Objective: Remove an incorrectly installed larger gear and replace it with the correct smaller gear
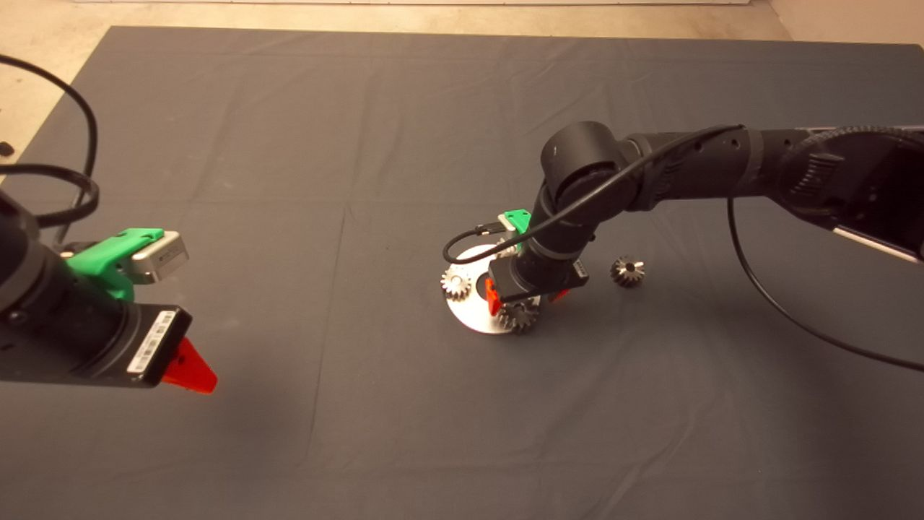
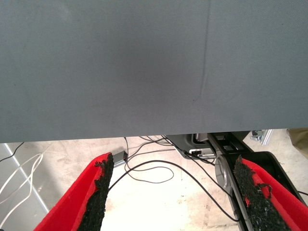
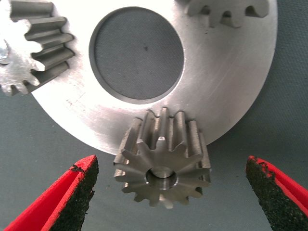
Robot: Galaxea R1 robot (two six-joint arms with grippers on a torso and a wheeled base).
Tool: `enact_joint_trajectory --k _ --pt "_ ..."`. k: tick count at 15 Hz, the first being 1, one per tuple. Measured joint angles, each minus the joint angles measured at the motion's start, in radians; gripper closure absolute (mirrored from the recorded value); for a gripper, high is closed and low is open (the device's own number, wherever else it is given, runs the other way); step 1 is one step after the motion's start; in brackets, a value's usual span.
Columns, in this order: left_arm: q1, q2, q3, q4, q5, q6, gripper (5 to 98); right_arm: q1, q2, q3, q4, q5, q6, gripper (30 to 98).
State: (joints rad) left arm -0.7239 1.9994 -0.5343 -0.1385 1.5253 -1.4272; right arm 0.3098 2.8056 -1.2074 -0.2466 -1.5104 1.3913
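Observation:
A dark grey gear with a small centre hole, the larger gear (image 1: 518, 316) (image 3: 161, 163), stands on the front rim of a round silver plate (image 1: 473, 312) (image 3: 226, 72). My right gripper (image 1: 521, 297) (image 3: 171, 192) hangs straight over it, open, one red finger on each side and neither touching it. The smaller gear (image 1: 628, 271), dark with tapered sides and a dark centre, lies alone on the mat to the right of the plate. My left gripper (image 1: 189, 368) (image 2: 171, 197) waits open at the lower left, holding nothing.
A paler silver gear (image 1: 456, 283) (image 3: 36, 45) sits on the plate's left edge, and part of another (image 3: 226, 12) shows at its far side. The plate has a wide round hole (image 3: 137, 53) in its middle. Bare floor and cables lie beyond the mat's edge in the left wrist view.

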Motion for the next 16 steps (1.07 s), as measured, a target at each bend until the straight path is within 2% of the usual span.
enact_joint_trajectory --k 8,12,16 --pt "0.000 -0.002 0.000 0.000 0.000 0.000 40.1 -0.008 -0.004 0.000 -0.003 0.003 0.000 47.2" --pt "0.000 -0.002 0.000 0.000 0.000 0.000 40.1 -0.055 -0.005 0.004 -0.004 0.002 0.000 47.2" --pt "0.000 -0.003 0.000 0.000 0.000 0.000 40.1 -0.049 -0.005 0.004 -0.010 0.002 0.000 47.2"
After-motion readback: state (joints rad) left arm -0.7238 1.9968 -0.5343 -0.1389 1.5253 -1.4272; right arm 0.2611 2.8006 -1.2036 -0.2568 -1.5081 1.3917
